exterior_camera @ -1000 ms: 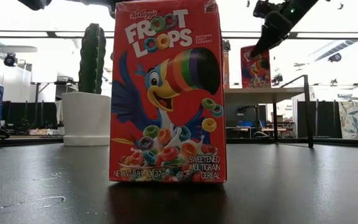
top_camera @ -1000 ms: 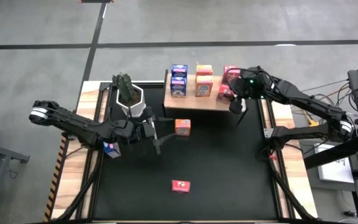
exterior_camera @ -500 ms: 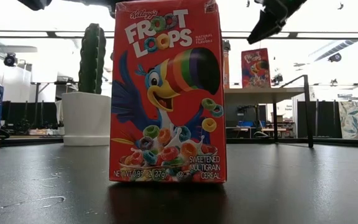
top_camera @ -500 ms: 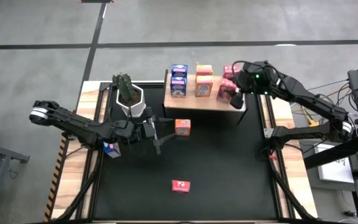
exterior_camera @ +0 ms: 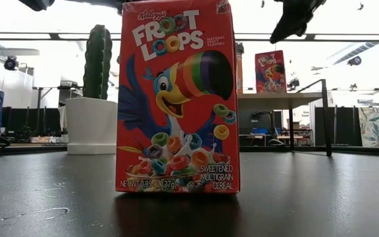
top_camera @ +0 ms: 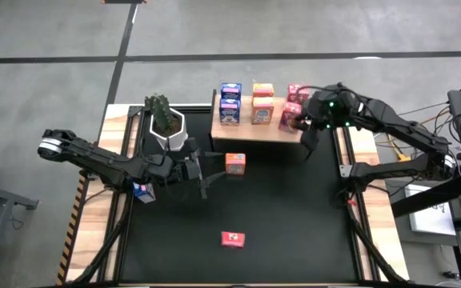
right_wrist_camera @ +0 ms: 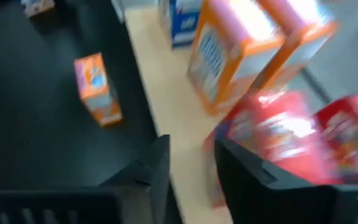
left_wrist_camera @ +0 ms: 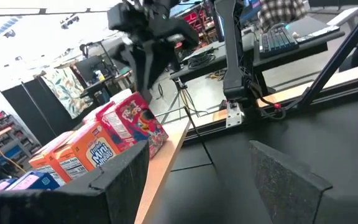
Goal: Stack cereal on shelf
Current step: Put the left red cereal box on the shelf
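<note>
meanwhile, two red boxes sit at the shelf's right end, under the right gripper

high view: the shelf [top_camera: 266, 130] lies along the far edge of the black surface [top_camera: 278, 208]. on it stand a blue cereal stack [top_camera: 230, 103], an orange cereal stack [top_camera: 262, 102] and red cereal boxes [top_camera: 294, 106] at the right end. the right gripper [top_camera: 309, 136] hangs at the shelf's right end, just beside the red boxes; how wide its fingers stand cannot be told. the left gripper [top_camera: 202, 170] hovers over the surface near a lone orange box [top_camera: 234, 163], fingers spread wide and empty. a red box [top_camera: 232, 238] stands alone near the front, a blue box [top_camera: 142, 190] lies under the left arm, and a cactus pot [top_camera: 165, 122] sits at the far left.

low view: the froot loops box [exterior_camera: 176, 99] fills the foreground, upright. the cactus pot [exterior_camera: 92, 122] stands behind it, and a red box [exterior_camera: 270, 71] sits on the shelf [exterior_camera: 275, 96] with the right arm above it.

left wrist view: the left gripper's fingers [left_wrist_camera: 123, 177] stand wide apart with nothing between. beyond them lie the shelf's orange box [left_wrist_camera: 95, 149] and red box [left_wrist_camera: 132, 121].

right wrist view: the right gripper's fingers [right_wrist_camera: 247, 177] frame the shelf edge, red boxes [right_wrist_camera: 278, 140] just beside them.
</note>
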